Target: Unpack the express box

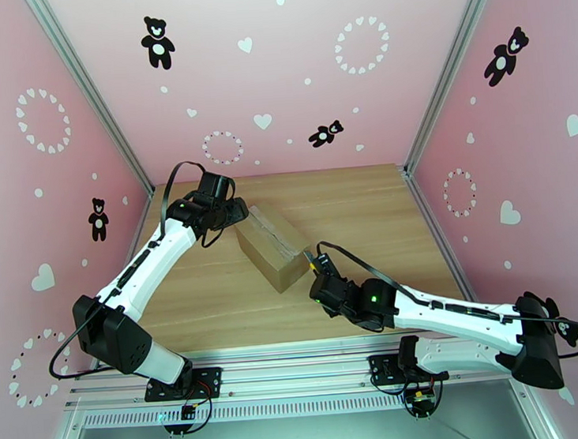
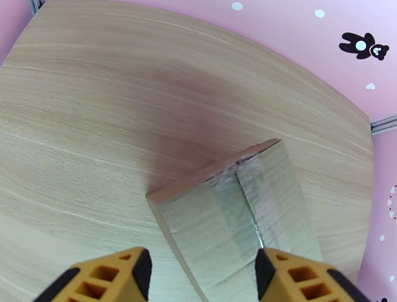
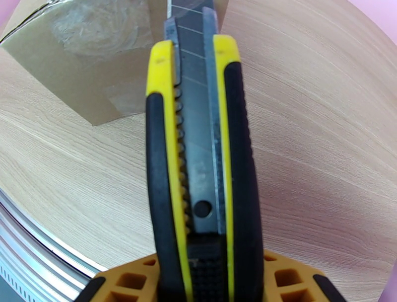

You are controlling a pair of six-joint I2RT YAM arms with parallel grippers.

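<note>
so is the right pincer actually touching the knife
Touching. The right wrist view shows the knife handle clamped between the right pincer fingers.

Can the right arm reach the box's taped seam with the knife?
Probably yes: the knife in the right gripper points at the express box's near end, nothing between; the left gripper hovers at the far end.

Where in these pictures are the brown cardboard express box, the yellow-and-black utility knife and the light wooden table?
brown cardboard express box (image 1: 278,231), top external view, taped top face.
yellow-and-black utility knife (image 3: 198,149), right wrist view, central steel blade.
light wooden table (image 2: 99,99), left wrist view, bare surface.
</note>
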